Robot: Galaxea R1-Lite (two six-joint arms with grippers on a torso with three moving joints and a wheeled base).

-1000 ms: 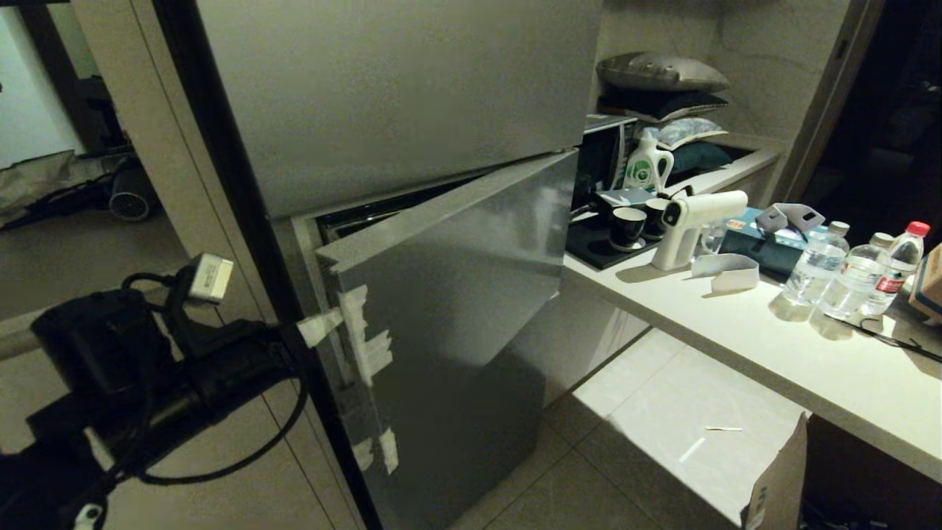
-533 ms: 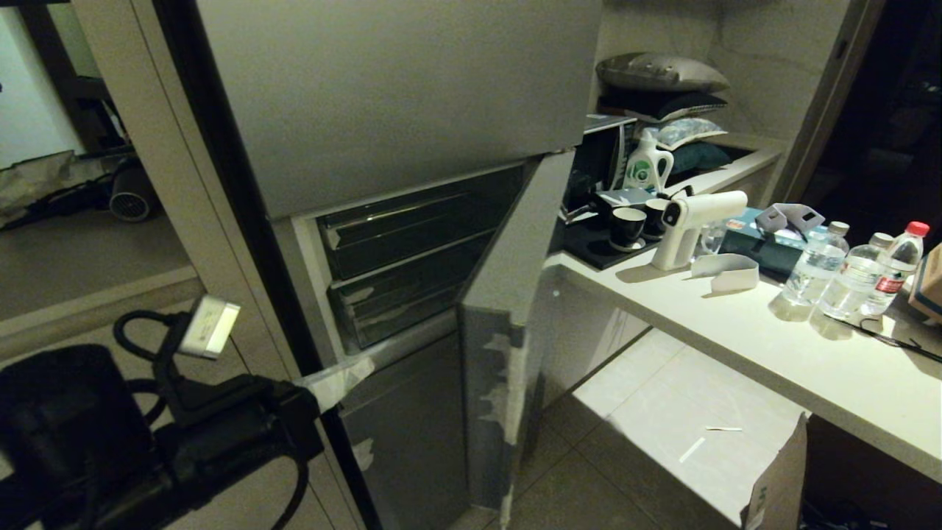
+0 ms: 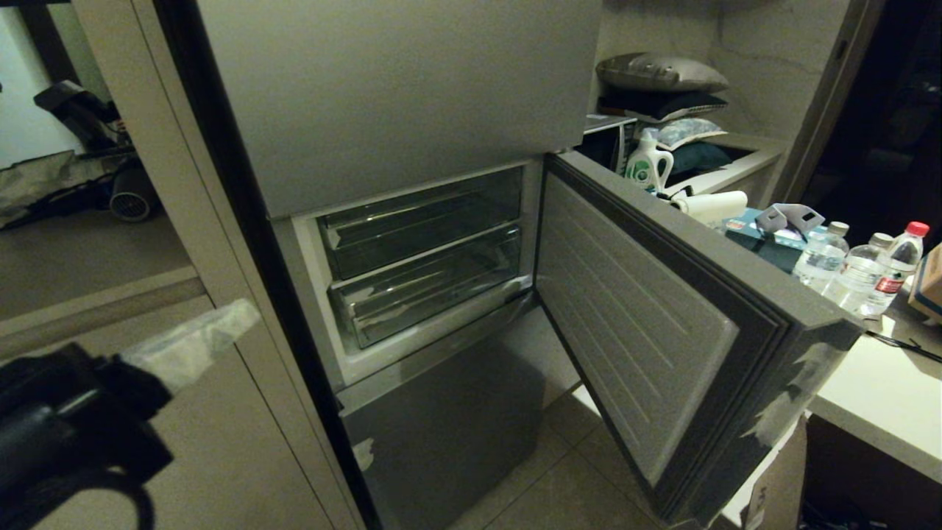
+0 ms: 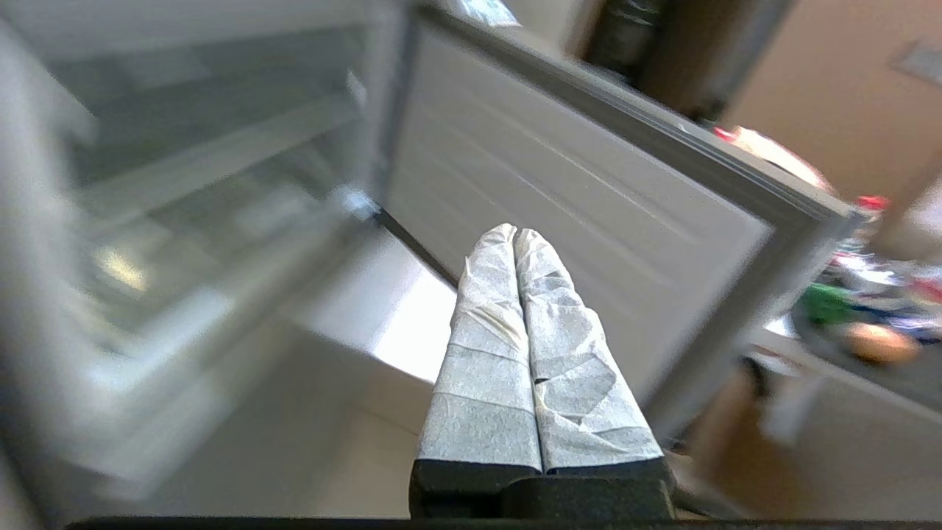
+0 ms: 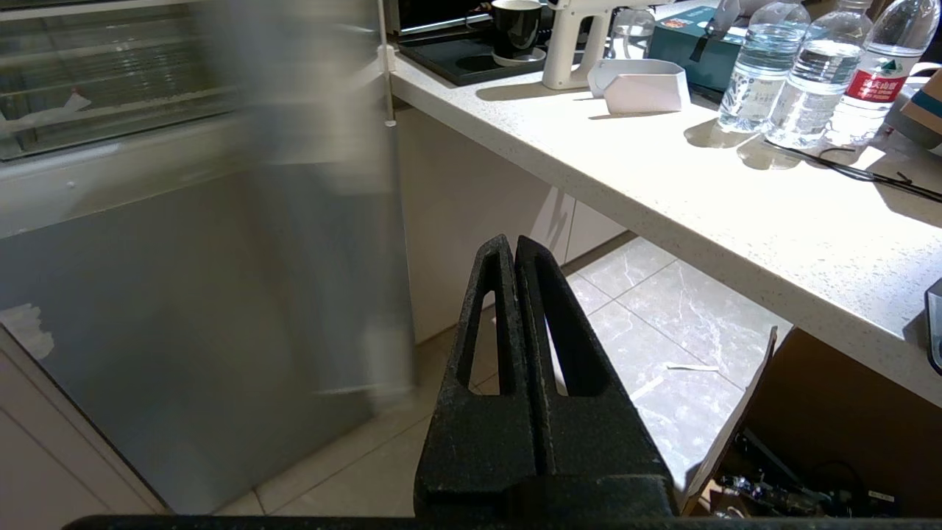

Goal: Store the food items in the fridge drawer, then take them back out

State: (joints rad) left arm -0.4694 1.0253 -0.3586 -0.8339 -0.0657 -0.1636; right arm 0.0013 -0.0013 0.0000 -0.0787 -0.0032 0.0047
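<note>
Fridge door (image 3: pixel 662 331) of the middle compartment stood swung wide open, its ribbed white inner face turned toward me. I use that door as my landmark. Just to its hinge side, inside the lit compartment, sat two clear pull-out drawers stacked one above the other: the upper drawer (image 3: pixel 419 228) and the lower fridge drawer (image 3: pixel 430 291), both pushed in, with whitish tape scraps at their near corners. I could not tell whether either held anything. Above the door was the closed grey upper panel (image 3: pixel 397 81), and below the drawers a closed grey lower panel (image 3: pixel 441 419).

My left gripper (image 4: pixel 515 234) hung low and away from the door's hinge side, clear of the fridge and touching nothing; its tape-wrapped fingers (image 4: pixel 486 346) were pressed together, holding nothing. My right gripper (image 5: pixel 514 241) was out of the head view, low beside the counter (image 5: pixel 662 184), its black fingers also pressed together and empty.

Beyond the door's free edge, on the counter, stood three water bottles (image 3: pixel 857 269). In the left wrist view, a small blurred orange-brown ball (image 4: pixel 879 342) lay on the counter past the door.
</note>
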